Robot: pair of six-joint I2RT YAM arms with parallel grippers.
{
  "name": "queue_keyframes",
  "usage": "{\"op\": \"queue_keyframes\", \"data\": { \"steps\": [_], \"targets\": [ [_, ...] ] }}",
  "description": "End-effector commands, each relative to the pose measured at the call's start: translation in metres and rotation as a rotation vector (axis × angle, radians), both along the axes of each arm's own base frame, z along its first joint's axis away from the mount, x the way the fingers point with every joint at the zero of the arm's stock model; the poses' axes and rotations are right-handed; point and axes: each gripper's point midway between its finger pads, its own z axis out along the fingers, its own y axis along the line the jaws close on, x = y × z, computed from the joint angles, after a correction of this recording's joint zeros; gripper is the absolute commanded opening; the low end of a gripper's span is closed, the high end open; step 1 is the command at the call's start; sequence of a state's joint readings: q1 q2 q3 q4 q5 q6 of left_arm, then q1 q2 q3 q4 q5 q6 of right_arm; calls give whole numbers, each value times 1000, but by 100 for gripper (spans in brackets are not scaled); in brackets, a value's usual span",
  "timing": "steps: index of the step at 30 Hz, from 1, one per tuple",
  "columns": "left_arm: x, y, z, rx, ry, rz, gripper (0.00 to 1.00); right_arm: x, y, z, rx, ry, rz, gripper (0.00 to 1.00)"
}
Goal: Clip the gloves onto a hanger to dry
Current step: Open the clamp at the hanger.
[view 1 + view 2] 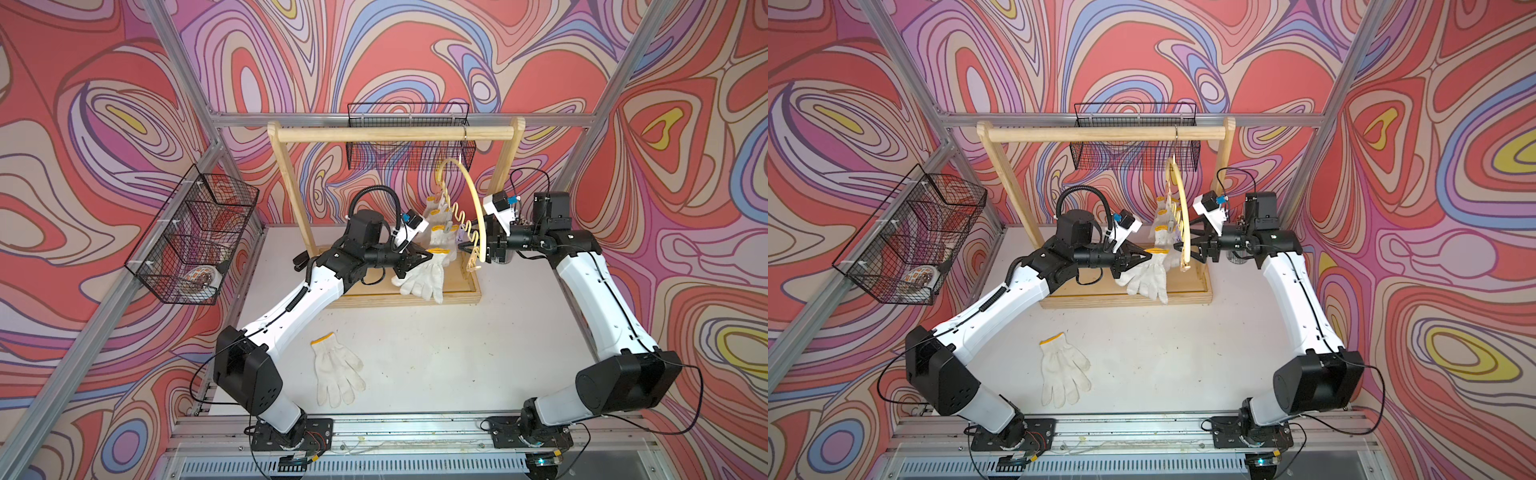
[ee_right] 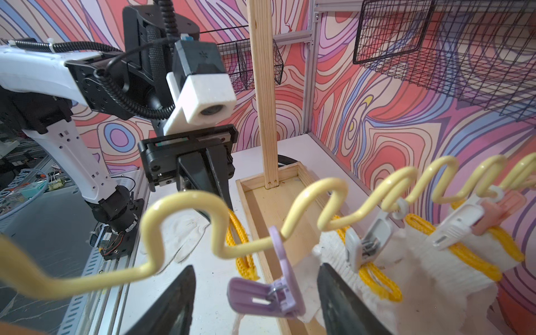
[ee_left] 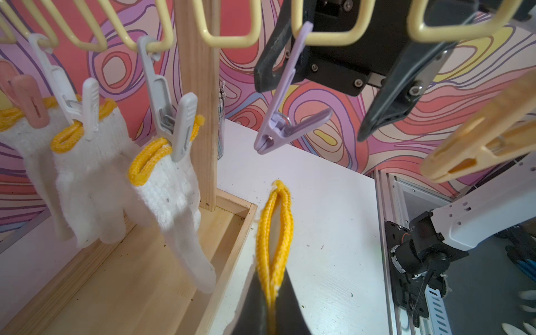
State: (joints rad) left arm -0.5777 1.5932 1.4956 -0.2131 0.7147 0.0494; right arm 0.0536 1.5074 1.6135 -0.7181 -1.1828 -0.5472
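My left gripper is shut on the yellow cuff of a white glove, which hangs over the wooden tray. The pale yellow hanger hangs from the rail with three gloves clipped to its wavy bar. My right gripper stands open on the hanger's far side, its fingers on either side of an empty lilac clip without touching it. The held cuff sits just below that clip. Another glove lies flat on the table.
The wooden rail frame stands on a tray base at the back of the white table. Wire baskets hang on the back wall and left wall. A yellow clip hangs beside the lilac one.
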Motion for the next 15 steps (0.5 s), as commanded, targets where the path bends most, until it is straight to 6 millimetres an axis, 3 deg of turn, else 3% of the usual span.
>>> {"op": "queue_keyframes", "data": {
  "steps": [1,15],
  "targets": [
    [-1,-7,8,-11,-25,-33,0,-2,2,6,19,-8,31,66],
    [-4,-8,6,3,-31,-38,0,-2,4,6,36,4,45,66]
  ]
}}
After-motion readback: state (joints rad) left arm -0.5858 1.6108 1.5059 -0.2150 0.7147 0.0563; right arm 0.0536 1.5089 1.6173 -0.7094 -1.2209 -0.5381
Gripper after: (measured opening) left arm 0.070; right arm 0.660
